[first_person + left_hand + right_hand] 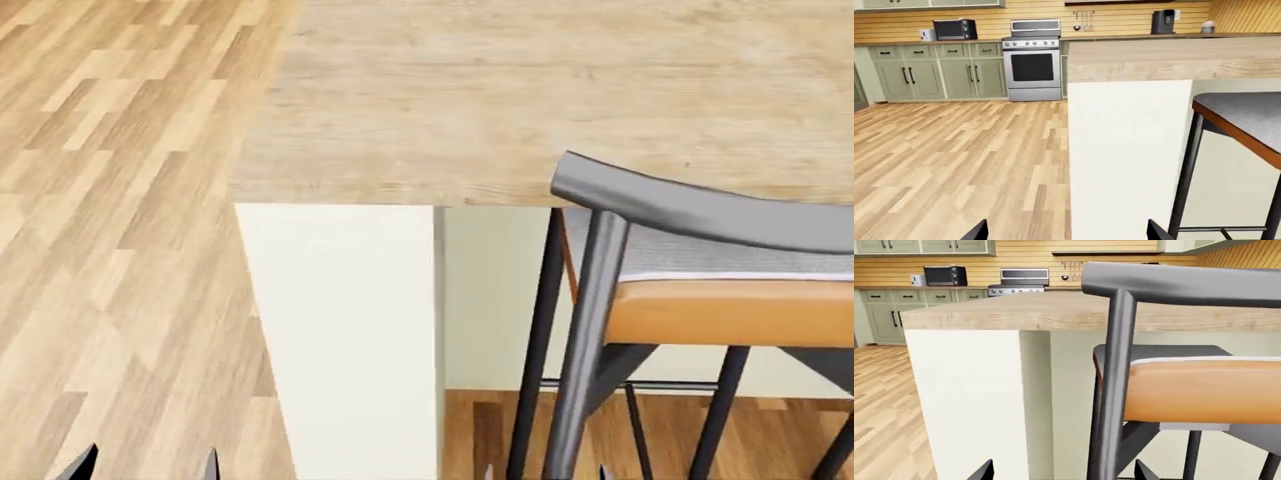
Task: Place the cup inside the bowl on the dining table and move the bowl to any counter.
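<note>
At the near end of the dining table the robot stood low, facing the pale cream base. Light plank top ran bare across the head view, its near-left corner overhanging the base. Neither the cup nor the bowl showed in any view, so could not tell where they sat. Plank floor spread off past the table's left edge.

Far wall held the counter, a darker worktop over sage-green cabinets, with slatted wood panelling behind. Steel range stood beyond the table's left corner. On the counter: black toaster oven, small white toaster just beside it, black coffee machine further along above the table edge.

High-legged chair stood tucked against the table's near edge, grey curved backrest, tan seat, black legs.

Left gripper was low beside the base, two dark fingertips well apart, spread and holding nothing. Right gripper sat behind the chair's back post, tips likewise apart with nothing grasped.
</note>
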